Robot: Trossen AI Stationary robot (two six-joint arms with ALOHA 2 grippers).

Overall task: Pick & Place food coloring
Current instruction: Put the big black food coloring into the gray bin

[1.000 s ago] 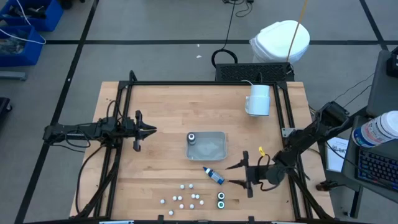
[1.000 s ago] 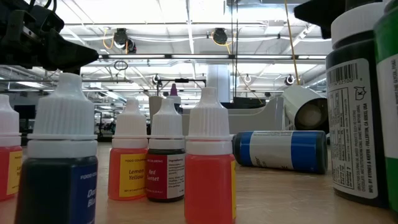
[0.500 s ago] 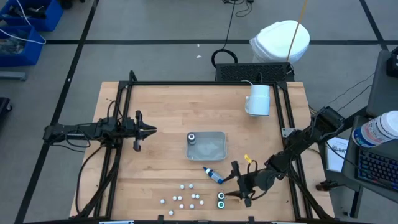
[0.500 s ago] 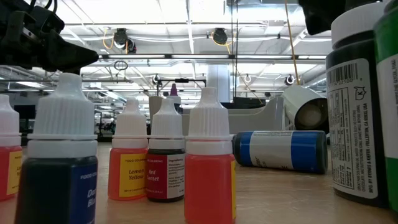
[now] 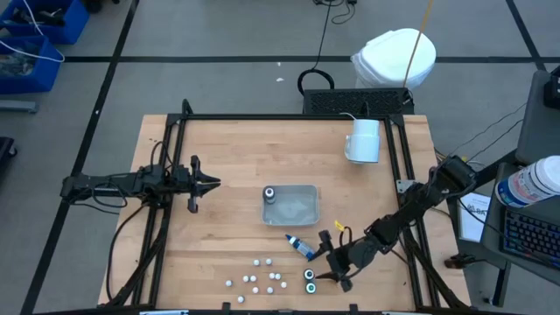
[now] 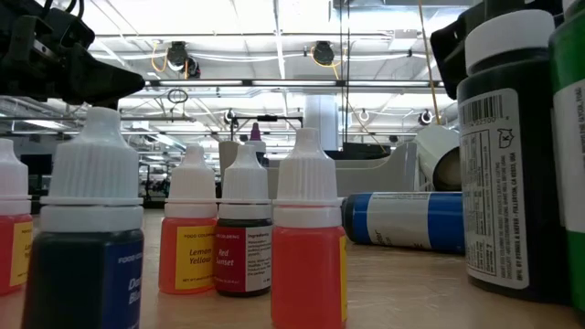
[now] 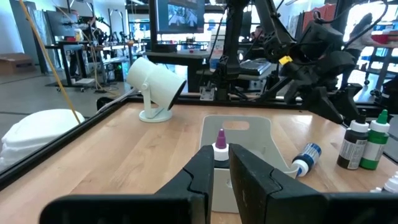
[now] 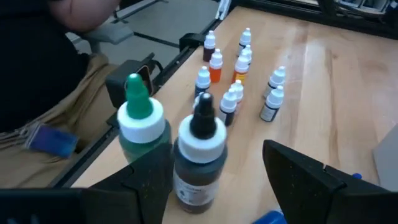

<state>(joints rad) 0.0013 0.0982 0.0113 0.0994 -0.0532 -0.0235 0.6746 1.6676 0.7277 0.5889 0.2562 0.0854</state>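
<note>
Several tiny white-capped dropper bottles [image 5: 262, 278] stand near the table's near edge, close up in the low view [image 6: 306, 247]. Beside them stand a dark bottle [image 8: 199, 155] and a green bottle [image 8: 140, 124], both with white collars. A blue bottle [image 5: 300, 247] lies on its side. Another bottle [image 7: 220, 149] stands in the clear tray [image 5: 291, 204]. My right gripper [image 5: 324, 262] is open, its fingers on either side of the dark bottle [image 5: 311, 276]. My left gripper [image 5: 208, 184] is slightly open and waits left of the tray. My right gripper comes slanting down from the table's far right. One finger [image 8: 152, 177] lies against the dark bottle's body [image 8: 186, 177]; whether it touches, I cannot tell. The other finger [image 8: 305, 180] stands apart. The bottle stands on the table with its top leaning slightly [image 6: 507, 164].
A white lamp stands on its base near the far right corner. Black frame rails [image 5: 175, 175] run along the table's edges. A person's dark clothing [image 8: 37, 74] shows beyond the near edge. Bare wood lies between the tray and the left rail.
My right gripper has moved toward the table's left and near edge, down to the two tall bottles, staying open. In the low view the dark bottle has slid a little sideways and leans slightly. The left arm kept still.
</note>
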